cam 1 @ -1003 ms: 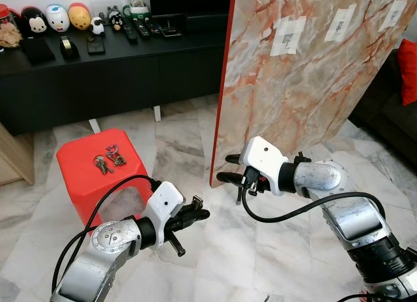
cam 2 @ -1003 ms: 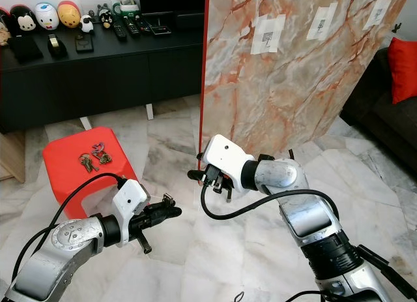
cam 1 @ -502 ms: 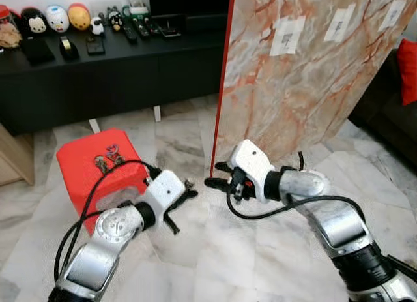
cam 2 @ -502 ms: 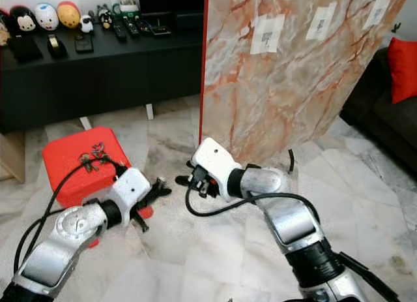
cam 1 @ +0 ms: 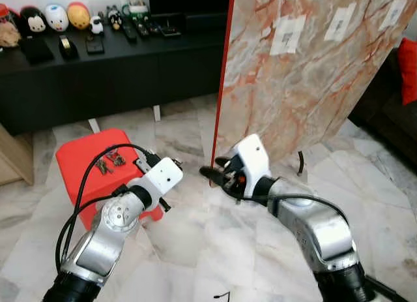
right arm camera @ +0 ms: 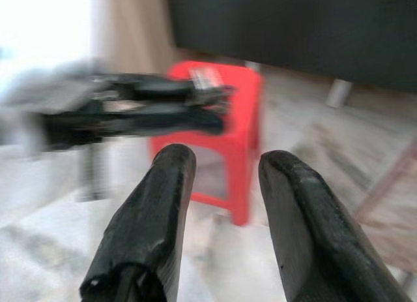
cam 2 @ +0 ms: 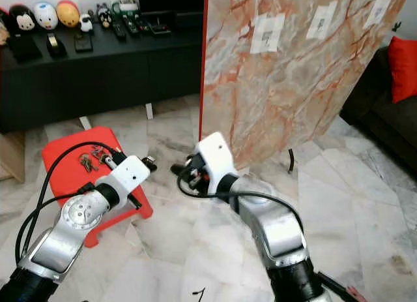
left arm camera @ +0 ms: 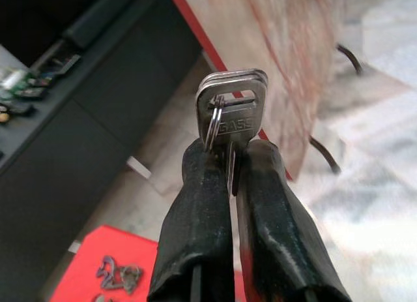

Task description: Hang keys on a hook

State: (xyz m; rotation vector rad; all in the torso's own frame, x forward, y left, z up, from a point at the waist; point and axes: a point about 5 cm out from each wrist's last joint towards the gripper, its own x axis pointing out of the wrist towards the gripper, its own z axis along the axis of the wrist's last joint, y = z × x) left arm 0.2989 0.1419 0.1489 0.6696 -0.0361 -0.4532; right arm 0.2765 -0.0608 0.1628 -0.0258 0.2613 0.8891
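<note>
Pickup done, hanging not yet. Left gripper (left arm camera: 229,160) clamped tight on a bunch of keys (left arm camera: 232,109), blades pinched between the two black fingers (left arm camera: 195,217), heads sticking out past the tips. Carried low over the marble floor (cam 1: 215,243), just right of the red stool (cam 1: 81,160) and left of the near edge of the marbled board (cam 1: 306,74). Right gripper (right arm camera: 225,178) empty, fingers spread apart, hovering close by at the foot of the board, pointed back toward the left gripper and the stool.

Left to do, by the look of things: raise the keys to a hook and slip the ring over it. Three pale taped patches high on the board, the nearest (cam 1: 288,33) among them; too small to tell whether hooks sit there. A fair climb from the present height, judging by the gap.

Keys themselves: flat silver heads stacked together, square-shouldered with rounded corners, stamped lettering across the front one, a thin split ring (left arm camera: 214,122) threaded through the hole. Metal bright, hard, likely to slide if the pinch loosens.

More keys (cam 1: 109,160) lying on the stool top, untouched. Black cabinet (cam 1: 98,67) at the far side, with figurines and remotes.
</note>
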